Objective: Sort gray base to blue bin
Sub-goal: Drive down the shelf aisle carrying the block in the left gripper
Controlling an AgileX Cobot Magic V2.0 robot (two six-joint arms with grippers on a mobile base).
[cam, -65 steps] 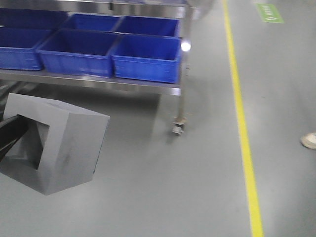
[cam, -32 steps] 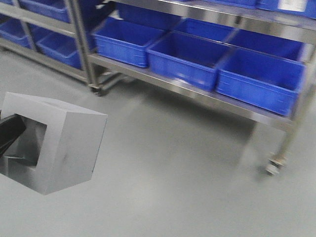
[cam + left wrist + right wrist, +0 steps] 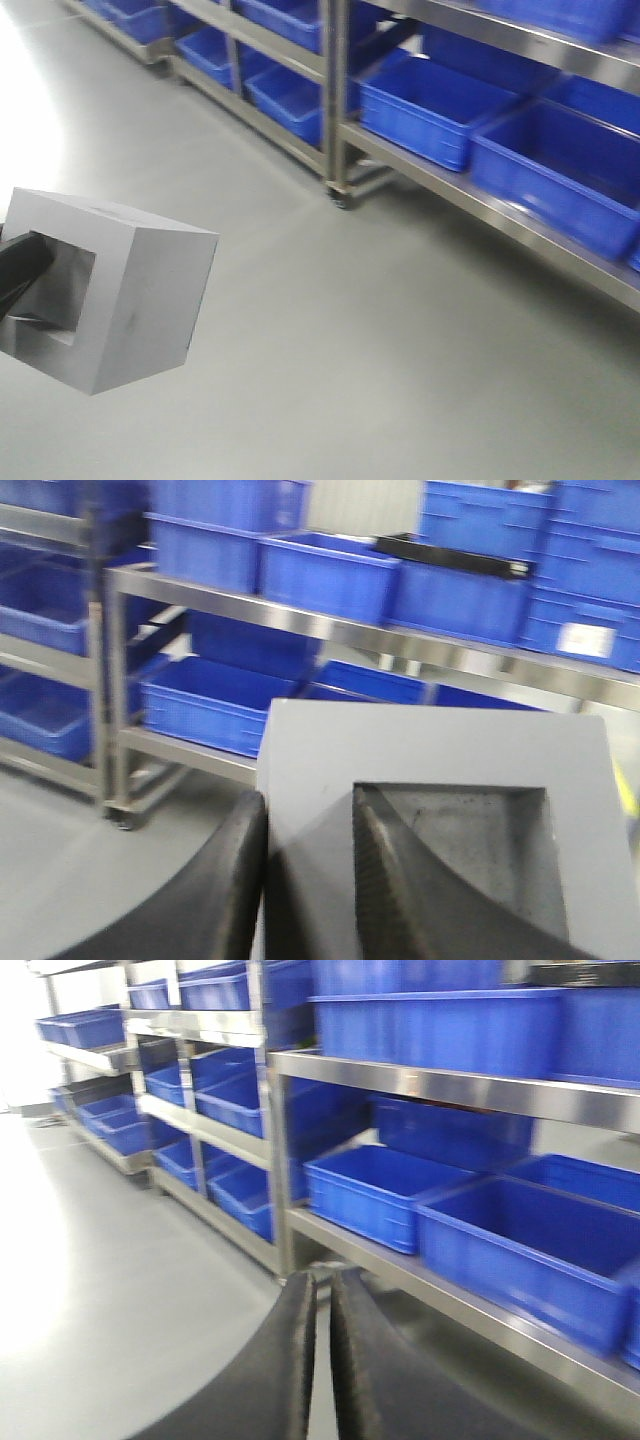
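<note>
Whole view swung round: the shelf rack and blue bins slid off right of the fingers; yellow floor line's gone.

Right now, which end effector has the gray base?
The left end effector: its fingers pinch one wall of the gray base, one inside the recess. The right end effector is shut on nothing.

The smooth gray floor is carrying stainless steel shelving racks, which are standing on small casters. Open blue bins are sitting side by side directly on the lower shelf, and more are resting on the shelf above.
</note>
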